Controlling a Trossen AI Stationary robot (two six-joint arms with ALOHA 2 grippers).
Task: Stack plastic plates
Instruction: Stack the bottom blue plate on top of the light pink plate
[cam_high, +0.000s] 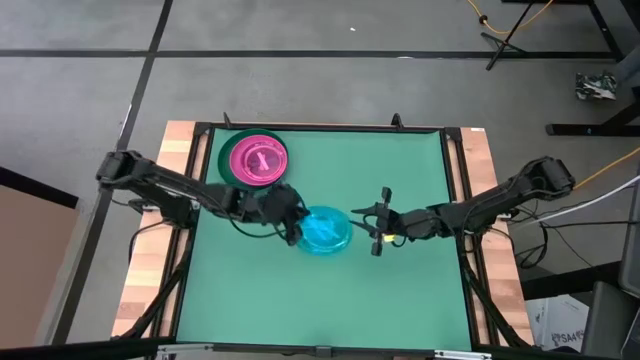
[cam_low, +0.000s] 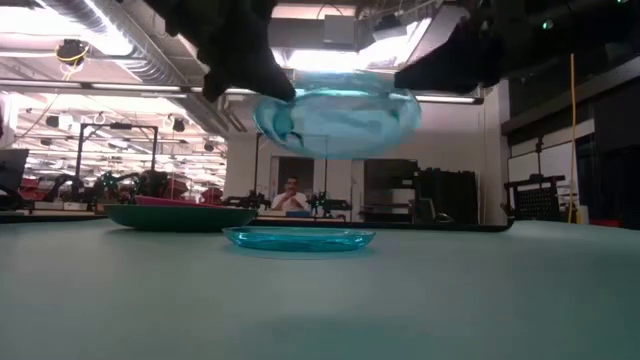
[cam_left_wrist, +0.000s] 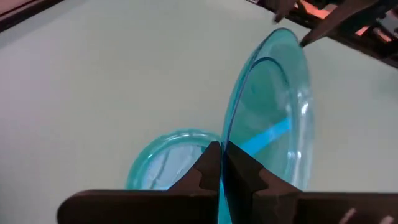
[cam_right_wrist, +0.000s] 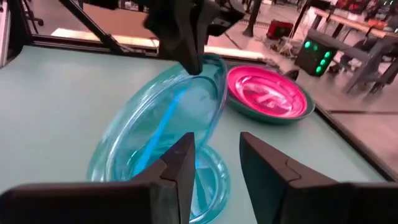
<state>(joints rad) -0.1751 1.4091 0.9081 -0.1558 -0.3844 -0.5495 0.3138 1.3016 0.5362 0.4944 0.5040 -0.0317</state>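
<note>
My left gripper (cam_high: 292, 228) is shut on a cyan translucent plate (cam_low: 340, 118) that hangs in the air over the table's middle. Right below it a second cyan plate (cam_low: 298, 238) lies flat on the table; the high view hides it under the held one (cam_high: 328, 228). My right gripper (cam_high: 375, 232) is open just right of the held plate's rim, and its fingers (cam_right_wrist: 180, 168) show no touch. At the far left a pink plate (cam_high: 258, 160) sits inside the dark green plate (cam_low: 175, 216). My left gripper (cam_left_wrist: 221, 171) pinches the held cyan plate's rim (cam_left_wrist: 231, 140) on its left side between the two fingers, one on each face of the rim. The fingers slant down from the table's left. The plate is lifted clear, tilted, above the other cyan plate (cam_left_wrist: 165, 165).
The green-and-pink stack (cam_right_wrist: 264, 90) stands near the table's far left corner, apart from both arms. The green mat (cam_high: 400, 300) lies bare toward the near edge and on the right. Beyond the far edge the low view shows a person (cam_low: 291, 195) in the room.
</note>
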